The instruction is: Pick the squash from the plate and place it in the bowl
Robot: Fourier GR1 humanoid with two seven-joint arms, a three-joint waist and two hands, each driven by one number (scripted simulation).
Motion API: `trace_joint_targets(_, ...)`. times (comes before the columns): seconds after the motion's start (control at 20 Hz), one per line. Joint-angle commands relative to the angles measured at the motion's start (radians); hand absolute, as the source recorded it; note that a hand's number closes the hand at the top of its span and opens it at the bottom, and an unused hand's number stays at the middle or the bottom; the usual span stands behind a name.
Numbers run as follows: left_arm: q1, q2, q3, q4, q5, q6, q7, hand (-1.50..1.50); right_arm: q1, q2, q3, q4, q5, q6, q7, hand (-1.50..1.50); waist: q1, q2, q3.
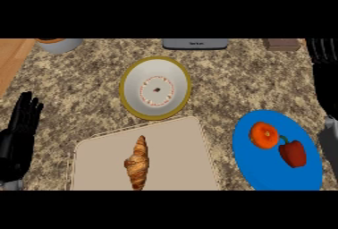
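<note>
The squash (pixel 263 134), small, round and orange, lies on the upper left part of the blue plate (pixel 277 176) at the right. A red bell pepper (pixel 292 153) lies beside it on the same plate. The bowl (pixel 155 88), white with a yellow rim, stands at the counter's middle, up and left of the plate. My right hand (pixel 323 76) shows along the right edge, open with fingers straight and pointing away, just right of the plate and apart from the squash. My left hand (pixel 20 129) rests open at the left edge, fingers up.
A croissant (pixel 137 163) lies on a beige cutting board (pixel 178 152) in front of the bowl. At the back stand a grey pot (pixel 61 44), a grey appliance (pixel 195 43) and a brown block (pixel 282 44). A wooden strip (pixel 13 58) borders the counter's left.
</note>
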Motion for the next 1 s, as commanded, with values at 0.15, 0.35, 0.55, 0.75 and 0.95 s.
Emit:
trace_joint_targets(0.15,-0.053,-0.044,-0.098,-0.025,-0.034,-0.009,0.052,0.0,0.211,0.052,0.152,0.073,0.11,-0.074,0.219,1.5,-0.014,0.01,0.011)
trace_joint_targets(0.35,-0.064,-0.071,-0.127,0.012,-0.033,-0.002,0.086,0.0,0.292,-0.067,0.087,0.195,0.383,-0.307,0.245,1.5,-0.095,0.016,0.006)
trace_joint_targets(0.55,-0.13,-0.123,-0.189,0.053,-0.075,0.023,0.107,0.0,0.401,0.281,0.102,0.086,0.341,-0.584,0.047,-1.5,-0.067,0.008,0.015)
trace_joint_targets(0.75,-0.214,-0.135,-0.195,0.079,-0.073,0.005,0.164,0.0,0.534,0.325,0.161,-0.053,0.449,-0.699,-0.062,-1.5,-0.022,0.005,0.012)
trace_joint_targets(0.95,-0.196,-0.194,-0.243,0.114,-0.124,0.02,0.118,0.0,0.596,0.244,0.183,-0.214,0.645,-0.746,0.188,-1.5,-0.005,0.007,0.01)
